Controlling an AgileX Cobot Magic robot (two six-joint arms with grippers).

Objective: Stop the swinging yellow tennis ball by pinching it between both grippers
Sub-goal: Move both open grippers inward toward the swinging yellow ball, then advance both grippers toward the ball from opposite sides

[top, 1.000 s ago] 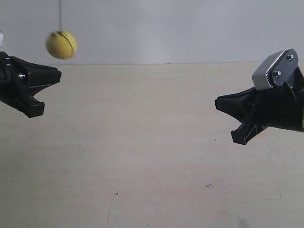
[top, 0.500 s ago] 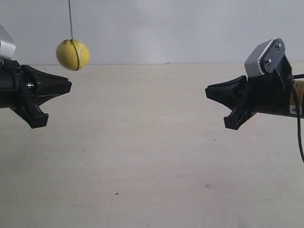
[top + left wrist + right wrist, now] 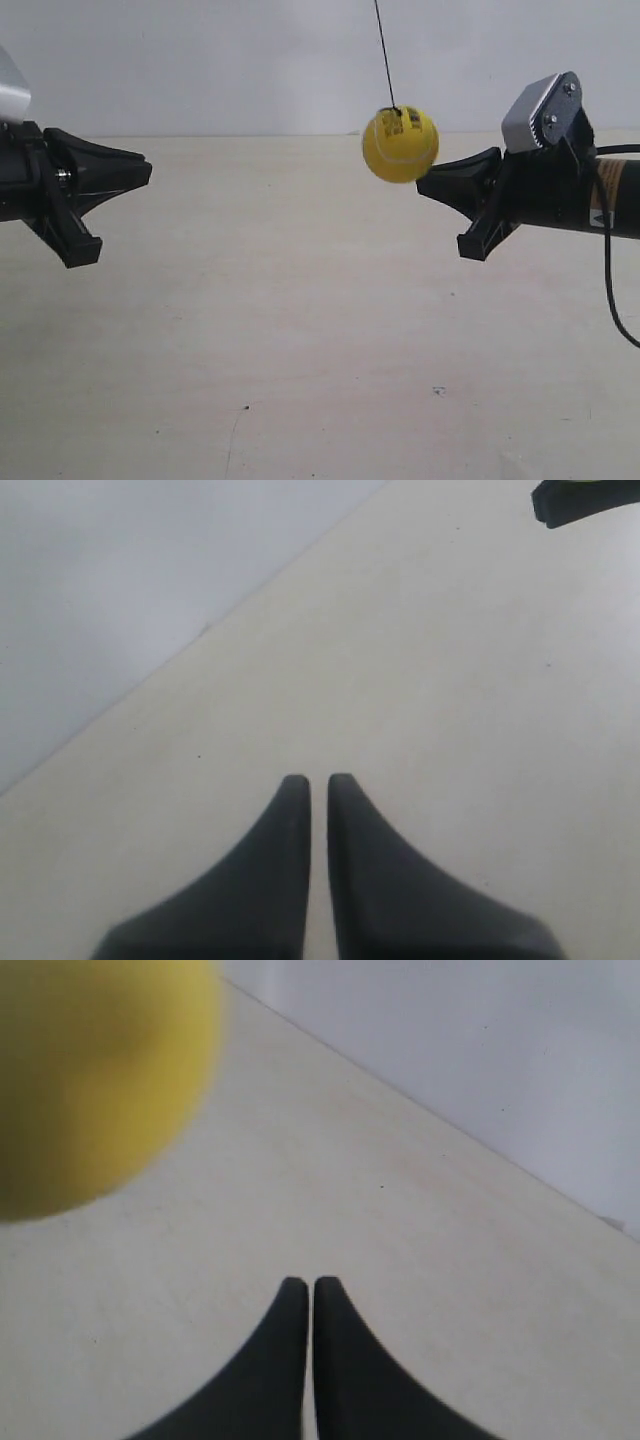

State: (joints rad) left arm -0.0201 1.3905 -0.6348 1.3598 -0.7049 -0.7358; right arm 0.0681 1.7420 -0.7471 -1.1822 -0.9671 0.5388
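The yellow tennis ball (image 3: pixel 400 145) hangs on a thin black string (image 3: pixel 384 55) above the table, its dark printed lettering facing the exterior view. It is just off the tip of my right gripper (image 3: pixel 420 187), slightly above it; whether they touch I cannot tell. In the right wrist view the ball (image 3: pixel 95 1080) is a large blur beside the shut gripper (image 3: pixel 304 1281). My left gripper (image 3: pixel 148 172) points toward the ball from the exterior view's left, far from it. It is shut (image 3: pixel 318 778) with nothing between its fingers. The right gripper's tip (image 3: pixel 585 502) shows at the far edge of the left wrist view.
A pale beige table (image 3: pixel 300 330) lies under both arms, with a grey-white wall (image 3: pixel 250 60) behind it. A black cable (image 3: pixel 612 290) hangs from the right arm at the exterior view's right edge.
The ball has swung from beside the left gripper across to the right gripper. The right arm has moved inward and levelled out. The left arm has hardly moved in the last half second.
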